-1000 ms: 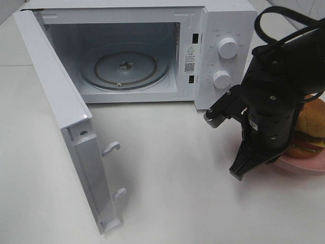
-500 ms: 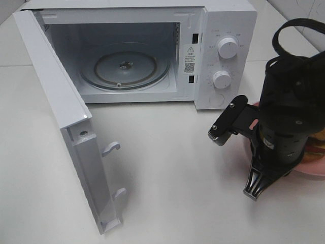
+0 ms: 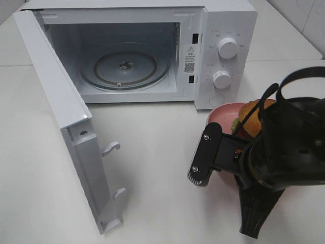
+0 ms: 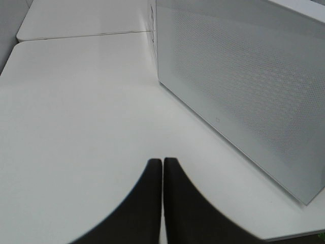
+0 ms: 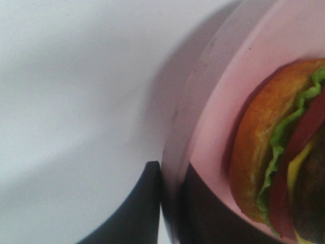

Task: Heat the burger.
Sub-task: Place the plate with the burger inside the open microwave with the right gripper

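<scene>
Burger (image 3: pixel 252 109), round, with a golden-brown bun and green lettuce showing, sits on a pink round plate (image 3: pixel 223 113) in the high view. The plate is just in front of the control panel of the white microwave oven (image 3: pixel 231 23) and to the right of its open cavity. The black right arm hides much of both. The right gripper (image 3: pixel 251 231) points down at the near edge of the plate. From here it is hard to tell whether the plate rests on the white tabletop (image 3: pixel 162 152) or is raised a little off it. The oven's door (image 3: pixel 51 86) is swung wide to the left, the round glass turntable (image 3: pixel 124 68) lies bare inside, and two white dials (image 3: pixel 227 47) sit one above the other on the panel.

In the left wrist view the left gripper (image 4: pixel 162 162) has its two black fingers pressed together with nothing between them. It is above the tabletop, beside the microwave's open door.

In the right wrist view the right gripper pinches the rim of the plate (image 5: pixel 244 91), one finger outside the rim and the other inside the dish. The burger (image 5: pixel 284 168) lies close by on the plate, showing bun, lettuce, red tomato, yellow cheese and dark patty.
</scene>
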